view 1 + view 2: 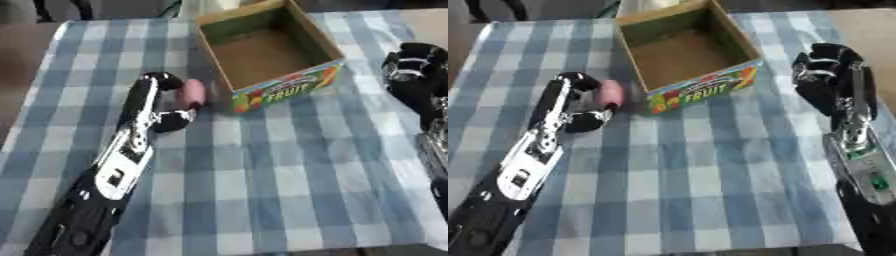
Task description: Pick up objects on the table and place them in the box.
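A pink rounded object (192, 94) lies on the checked tablecloth just left of the box. My left hand (163, 102) is at it, with fingers curled over its top and the thumb below it. The open cardboard box (311, 39), printed FRUIT on its front, stands at the table's far middle and shows a bare brown floor. My right hand (826, 70) hangs to the right of the box, fingers curled and holding nothing.
A blue and white checked cloth (262, 175) covers the table. Its near edge shows at the bottom of the view. Dark chair or leg shapes stand beyond the far left edge.
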`<control>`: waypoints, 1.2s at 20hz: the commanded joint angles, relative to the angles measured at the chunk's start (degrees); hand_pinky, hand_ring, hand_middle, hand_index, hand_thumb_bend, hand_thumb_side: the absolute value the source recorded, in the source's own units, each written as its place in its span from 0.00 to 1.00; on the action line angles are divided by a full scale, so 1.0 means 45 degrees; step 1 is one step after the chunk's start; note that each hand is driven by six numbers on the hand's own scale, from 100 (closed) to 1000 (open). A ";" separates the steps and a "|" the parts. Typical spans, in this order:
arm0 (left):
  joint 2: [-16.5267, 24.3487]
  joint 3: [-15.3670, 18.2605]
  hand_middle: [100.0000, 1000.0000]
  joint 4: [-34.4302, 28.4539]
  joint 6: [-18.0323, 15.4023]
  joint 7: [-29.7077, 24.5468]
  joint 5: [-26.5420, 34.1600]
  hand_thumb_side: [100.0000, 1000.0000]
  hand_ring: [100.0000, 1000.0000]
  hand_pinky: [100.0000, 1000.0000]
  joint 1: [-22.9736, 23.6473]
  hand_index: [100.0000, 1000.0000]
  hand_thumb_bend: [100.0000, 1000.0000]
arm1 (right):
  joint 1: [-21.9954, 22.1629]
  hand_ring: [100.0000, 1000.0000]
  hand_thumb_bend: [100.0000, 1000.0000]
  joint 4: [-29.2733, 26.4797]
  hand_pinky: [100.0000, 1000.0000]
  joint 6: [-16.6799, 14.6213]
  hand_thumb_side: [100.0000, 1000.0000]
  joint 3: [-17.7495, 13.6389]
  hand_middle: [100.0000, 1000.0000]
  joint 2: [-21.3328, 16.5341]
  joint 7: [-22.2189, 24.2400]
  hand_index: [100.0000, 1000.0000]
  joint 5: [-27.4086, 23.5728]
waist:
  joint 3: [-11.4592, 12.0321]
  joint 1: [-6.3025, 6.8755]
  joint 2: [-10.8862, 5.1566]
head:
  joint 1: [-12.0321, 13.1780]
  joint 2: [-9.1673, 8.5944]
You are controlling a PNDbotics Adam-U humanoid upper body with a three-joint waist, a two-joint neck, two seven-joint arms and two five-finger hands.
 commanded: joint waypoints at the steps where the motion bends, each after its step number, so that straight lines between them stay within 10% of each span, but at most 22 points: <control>1: 0.0014 0.0015 0.49 -0.0093 0.0027 0.0176 -0.0122 0.00 0.66 0.65 -0.0275 0.58 0.38 | -0.0198 0.60 0.07 -0.0074 0.56 -0.0018 0.02 -0.0065 0.58 -0.0206 0.0035 0.66 -0.0059 | -0.0042 -0.0030 -0.0227 | -0.0013 -0.0094; 10: 0.0058 0.0107 0.36 -0.0215 0.0365 0.1671 0.0326 0.00 0.56 0.56 -0.0222 0.43 0.14 | -0.0196 0.60 0.07 -0.0061 0.56 -0.0023 0.02 -0.0076 0.58 -0.0199 0.0035 0.66 -0.0071 | -0.0063 -0.0020 -0.0238 | -0.0044 -0.0100; 24: 0.0758 0.0266 0.28 -0.2028 0.0668 0.3073 0.0956 0.00 0.51 0.52 -0.0279 0.33 0.13 | -0.0147 0.60 0.07 -0.0036 0.56 -0.0030 0.02 -0.0094 0.58 -0.0225 0.0035 0.66 -0.0076 | -0.0061 0.0025 -0.0319 | -0.0155 -0.0042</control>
